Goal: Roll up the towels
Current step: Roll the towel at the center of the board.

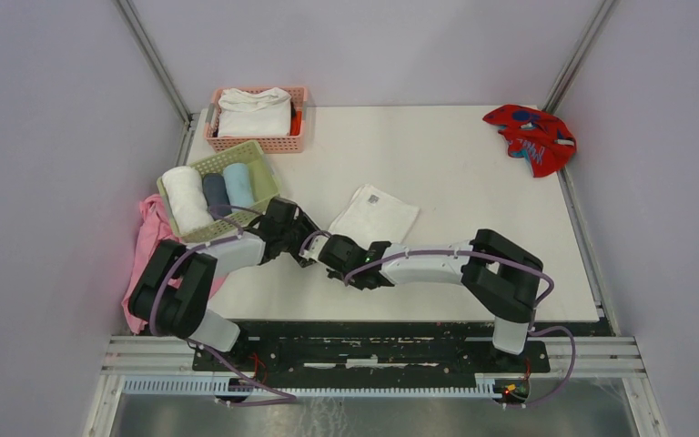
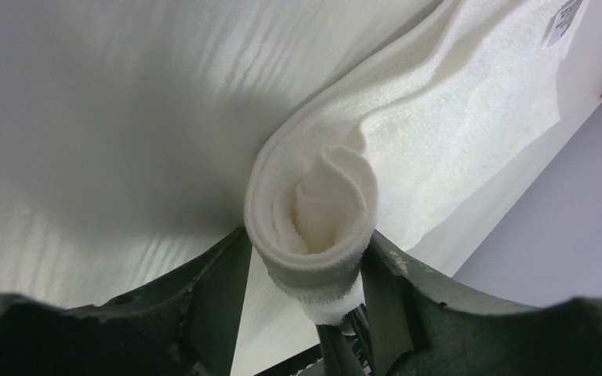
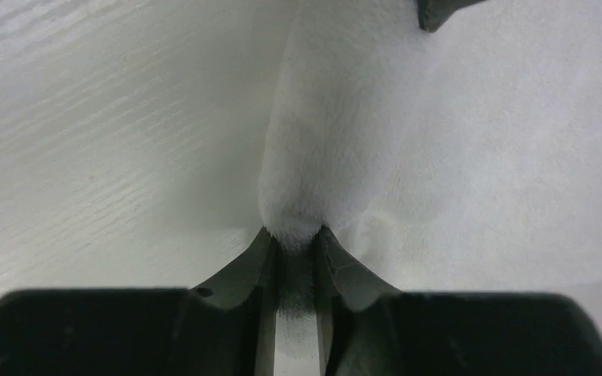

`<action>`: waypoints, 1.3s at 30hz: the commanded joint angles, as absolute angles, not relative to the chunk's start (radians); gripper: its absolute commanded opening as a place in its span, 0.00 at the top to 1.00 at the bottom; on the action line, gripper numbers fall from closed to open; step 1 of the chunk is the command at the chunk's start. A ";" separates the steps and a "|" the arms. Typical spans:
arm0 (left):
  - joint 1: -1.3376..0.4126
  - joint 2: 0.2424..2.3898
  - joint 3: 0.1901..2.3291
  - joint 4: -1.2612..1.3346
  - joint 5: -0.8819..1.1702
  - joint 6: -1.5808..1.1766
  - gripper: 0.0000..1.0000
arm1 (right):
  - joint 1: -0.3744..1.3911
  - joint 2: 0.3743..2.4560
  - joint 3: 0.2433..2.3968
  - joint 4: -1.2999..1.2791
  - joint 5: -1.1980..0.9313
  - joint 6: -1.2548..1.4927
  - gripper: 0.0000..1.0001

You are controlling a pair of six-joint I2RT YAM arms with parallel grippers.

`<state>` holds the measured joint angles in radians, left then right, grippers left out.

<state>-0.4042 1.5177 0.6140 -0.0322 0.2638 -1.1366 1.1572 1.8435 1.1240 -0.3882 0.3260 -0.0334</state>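
Left wrist view has the rolled end of the white towel (image 2: 313,211) seated between the jaws of the left gripper (image 2: 307,294). Both fingers are at its sides, but whether it is held, and how firmly, I cannot tell. The right gripper (image 3: 294,244) is closed almost fully on a small tuft at the other end of the roll. The unrolled part lies flat on the surface (image 1: 473,200), about mid-width and toward the near side.

The roll looks loose at its core. If the left gripper opens, the spiral may spring open or slide out like a telescope. The right gripper's bite is thin; it could slip off. If it pulls ahead of the left, it could skew the roll into a cone or drag the flat part along.

From above, the two wrists sit very close together, so a bump between them is a fair worry.

Ahead of the roll and to the right there is bare surface. The red towel (image 1: 530,138) lies well apart in the far right corner. The green basket (image 1: 262,168) is just beside the left arm, and a pink cloth (image 1: 150,232) hangs at the left edge, so leftward room is tight.
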 commanded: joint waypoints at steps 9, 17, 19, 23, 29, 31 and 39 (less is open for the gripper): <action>-0.367 1.184 0.548 -0.227 0.065 -1.028 0.21 | 0.886 1.807 1.101 -0.347 -0.622 0.101 0.85; -0.368 1.036 0.463 -0.166 0.146 -1.064 0.19 | 0.715 1.917 1.011 -0.080 -1.004 0.332 0.85; -0.368 1.051 0.441 -0.144 0.171 -1.082 0.19 | 0.681 1.938 0.984 -0.022 -1.038 0.378 0.85; -0.369 1.121 0.429 -0.073 0.210 -1.092 0.19 | 0.640 1.989 0.977 -0.019 -1.068 0.403 0.83; -0.393 1.263 0.478 0.025 0.258 -1.103 0.19 | 0.604 2.054 0.968 -0.024 -1.062 0.440 0.83; -0.401 1.302 0.494 0.049 0.264 -1.109 0.19 | 0.599 2.078 0.973 -0.036 -1.060 0.438 0.83; -0.422 1.380 0.503 0.103 0.241 -1.152 0.21 | 0.590 2.106 0.990 -0.071 -1.033 0.436 0.82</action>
